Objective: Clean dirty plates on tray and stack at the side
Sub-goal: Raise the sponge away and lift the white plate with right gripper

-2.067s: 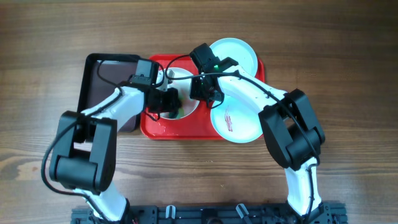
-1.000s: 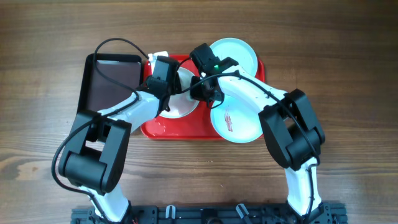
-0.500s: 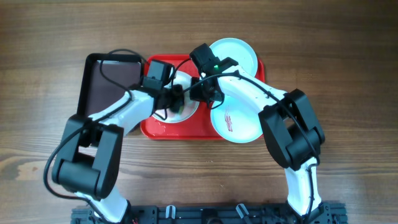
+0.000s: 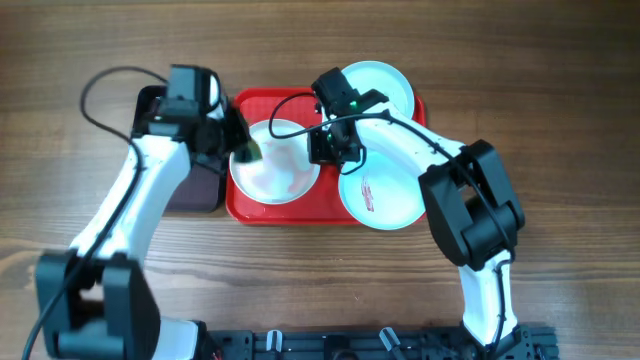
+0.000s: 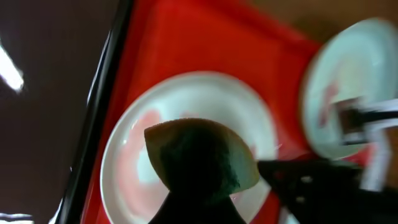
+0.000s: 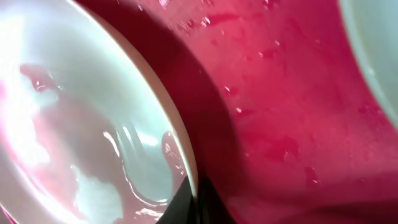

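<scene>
Right gripper (image 4: 322, 146) pinches the wet, slick, rigid white plate (image 4: 275, 165) by its rim while left gripper (image 4: 240, 150) clamps the sponge (image 5: 200, 160) — hold firm at the edge.

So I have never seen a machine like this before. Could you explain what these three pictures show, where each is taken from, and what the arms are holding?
These are two robot arms at a wooden table, each ending in a two-finger claw.

The overhead picture looks straight down. The other two come from small cameras on the wrists, so they look close and blurred.

On the table lies a red tray with three plates: a white plate showing pink smears, and two turquoise plates. A black tray sits beside the red one.

The left claw holds a sponge above the white plate. The right claw grips that plate's rim.
</scene>
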